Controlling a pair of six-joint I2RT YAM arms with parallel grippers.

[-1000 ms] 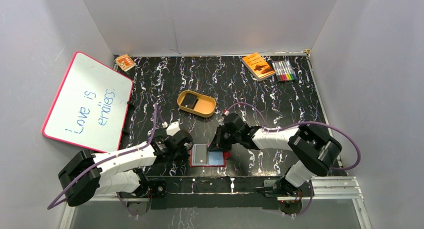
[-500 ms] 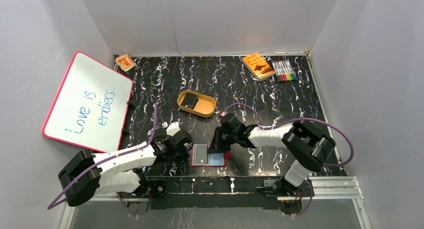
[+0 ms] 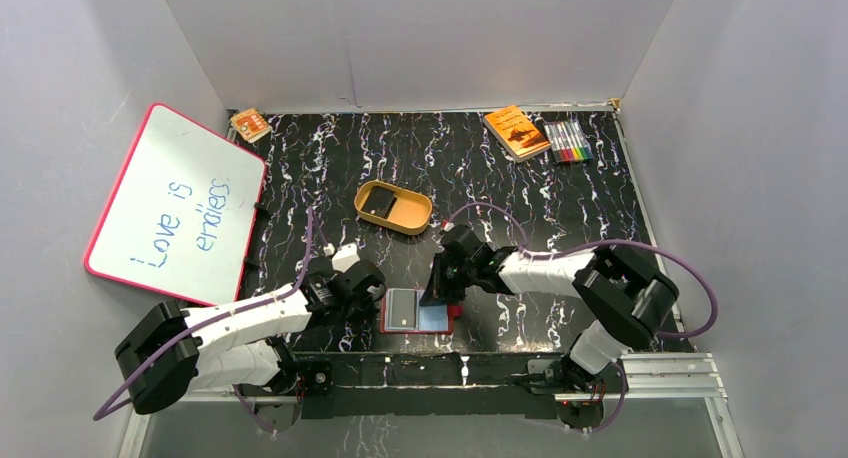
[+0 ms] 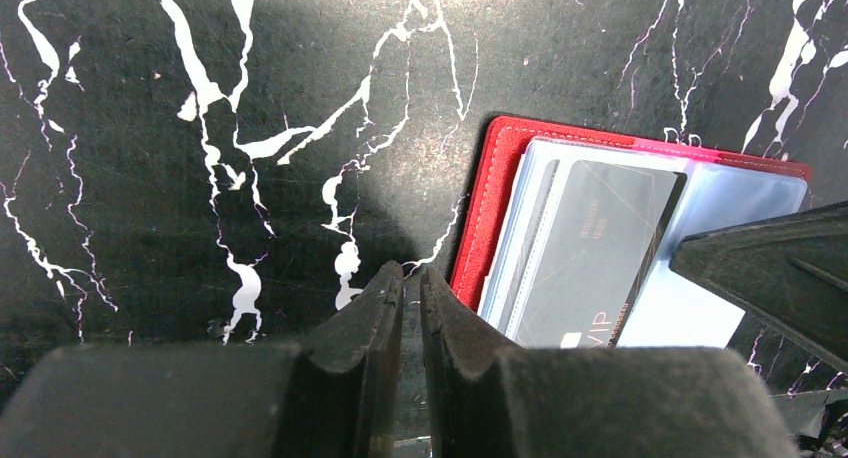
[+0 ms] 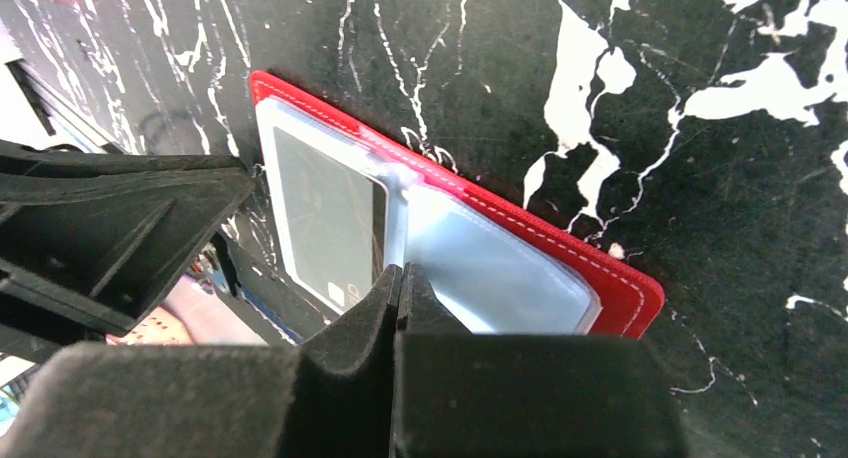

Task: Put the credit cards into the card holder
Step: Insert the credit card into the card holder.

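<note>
Left gripper (image 4: 411,273): nearly together, empty, at left edge of wallet (image 4: 490,198)
Right gripper (image 5: 400,271): together, over the fold
Card (image 3: 378,205): in dish (image 3: 408,214), beyond both

The right gripper (image 5: 400,274) has closed: its fingers (image 5: 345,353), slightly apart a second ago, are now pressed flat together. The arm has also edged a little leftward, and the card holder (image 5: 540,240) now lies directly under the fingertips, at its fold.

The card holder (image 3: 437,319) lies open at lower centre, a card (image 3: 400,311) in its left pocket, the dish (image 3: 393,208) above it.
</note>
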